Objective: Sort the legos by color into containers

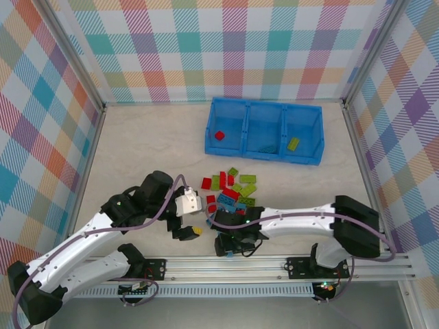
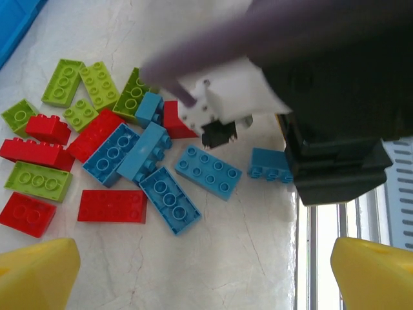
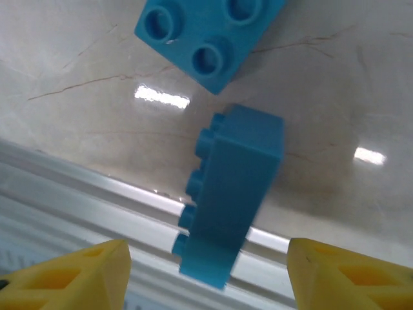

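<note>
Right gripper (image 3: 206, 281) closing: light blue studded plastic brick (image 3: 235, 187), lying on its side, sits between the fingertips, ungripped. Left gripper (image 2: 205, 278) released, empty.

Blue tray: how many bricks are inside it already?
2 clearly: red brick in the left compartment, green brick in the right compartment. A blue one could blend into the middle compartment.
</note>
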You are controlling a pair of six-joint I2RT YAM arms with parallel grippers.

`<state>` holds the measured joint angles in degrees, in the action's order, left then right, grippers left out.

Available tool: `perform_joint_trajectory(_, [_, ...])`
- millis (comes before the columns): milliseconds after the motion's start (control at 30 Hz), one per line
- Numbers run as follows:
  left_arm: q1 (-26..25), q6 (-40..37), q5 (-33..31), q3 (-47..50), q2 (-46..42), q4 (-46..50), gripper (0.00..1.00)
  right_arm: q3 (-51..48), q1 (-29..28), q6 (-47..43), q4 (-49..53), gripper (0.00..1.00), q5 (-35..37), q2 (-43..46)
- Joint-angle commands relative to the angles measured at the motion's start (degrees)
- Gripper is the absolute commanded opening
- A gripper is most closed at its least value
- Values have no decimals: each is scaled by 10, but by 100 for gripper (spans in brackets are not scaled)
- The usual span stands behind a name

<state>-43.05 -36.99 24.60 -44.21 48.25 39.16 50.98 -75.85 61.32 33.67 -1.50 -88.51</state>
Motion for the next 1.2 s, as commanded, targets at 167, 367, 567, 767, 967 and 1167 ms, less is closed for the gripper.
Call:
perform_joint_trajectory(167, [-2, -11, 12, 16, -14, 7, 100, 31, -8, 26, -5, 40, 67, -74])
perform_joint_trajectory(367, [-2, -25, 70, 18, -22, 4, 100, 8, -5, 26, -17, 22, 98, -23])
perform_joint_trajectory(567, [-2, -30, 107, 23, -35, -9, 100, -37, 57, 5, -66, 19, 124, 93])
perform_joint_trajectory(767, [-2, 26, 63, 37, -55, -79, 100, -38, 214, -134, -103, 16, 123, 193])
perform_joint_trajectory(967, [-2, 139, -54, 56, -59, -176, 100, 36, 375, -282, -121, 16, 118, 158])
perform_joint_trajectory(1167, [-1, 182, -129, 44, -54, -183, 100, 144, 471, -365, -147, 16, 116, 18])
